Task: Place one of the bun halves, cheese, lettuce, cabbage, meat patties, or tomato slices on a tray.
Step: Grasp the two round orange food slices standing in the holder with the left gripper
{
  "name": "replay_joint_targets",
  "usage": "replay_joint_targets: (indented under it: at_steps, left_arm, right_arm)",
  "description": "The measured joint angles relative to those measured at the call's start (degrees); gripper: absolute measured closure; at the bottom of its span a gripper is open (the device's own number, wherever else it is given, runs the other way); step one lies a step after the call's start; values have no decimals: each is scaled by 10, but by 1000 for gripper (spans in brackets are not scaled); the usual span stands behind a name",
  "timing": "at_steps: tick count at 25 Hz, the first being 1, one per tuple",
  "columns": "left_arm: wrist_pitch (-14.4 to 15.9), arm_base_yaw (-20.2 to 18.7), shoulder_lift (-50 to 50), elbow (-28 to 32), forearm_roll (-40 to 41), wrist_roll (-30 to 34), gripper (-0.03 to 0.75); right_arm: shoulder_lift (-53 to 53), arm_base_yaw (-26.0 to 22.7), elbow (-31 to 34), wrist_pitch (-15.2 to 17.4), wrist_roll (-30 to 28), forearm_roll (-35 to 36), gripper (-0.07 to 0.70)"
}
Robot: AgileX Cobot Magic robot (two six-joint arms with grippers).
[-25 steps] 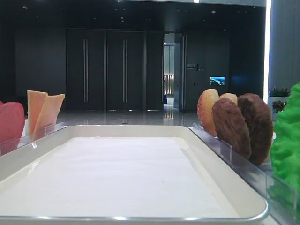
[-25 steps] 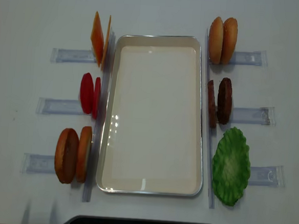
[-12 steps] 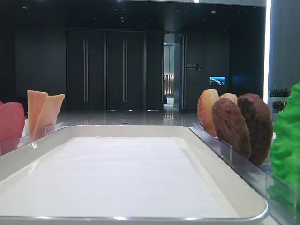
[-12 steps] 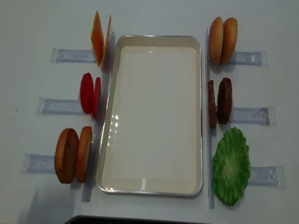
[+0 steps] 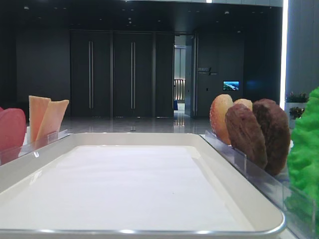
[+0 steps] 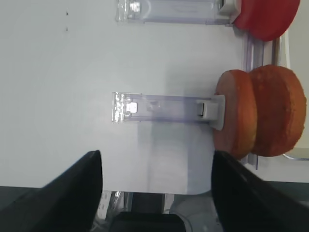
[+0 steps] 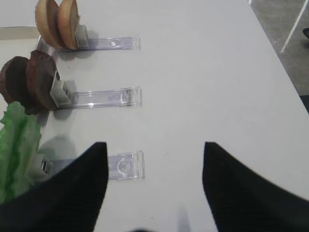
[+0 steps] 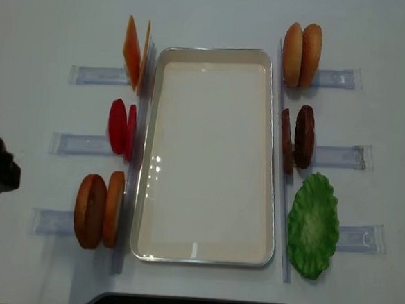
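White tabletop; dark hall with doors behind.

Tray: white, paper-lined, centre of table, nothing on it.

Left of tray, upright in clear holders: cheese, tomato slices, bun halves.

Right of tray: second pair of bun halves, meat patties, lettuce.

Left gripper: jaws spread wide, holding nothing, near the left buns' holder.

Right gripper: jaws apart, holding nothing, beside the lettuce holder.

The lettuce and tomato slices are cut off by frame edges.
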Motion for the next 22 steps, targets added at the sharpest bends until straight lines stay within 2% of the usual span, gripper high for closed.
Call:
replay_joint_targets:
  at_steps: [10, 17, 22]
  left_arm:
    - [-1, 0, 163, -66, -16, 11, 181]
    - [-4, 0, 185, -79, -76, 69, 181]
    - [-5, 0, 185, -79, -91, 73, 181]
  right_arm:
    - [0, 0, 0, 0, 0, 0, 219]
    - [0, 0, 0, 0, 0, 0, 219]
    - [0, 0, 0, 0, 0, 0, 219]
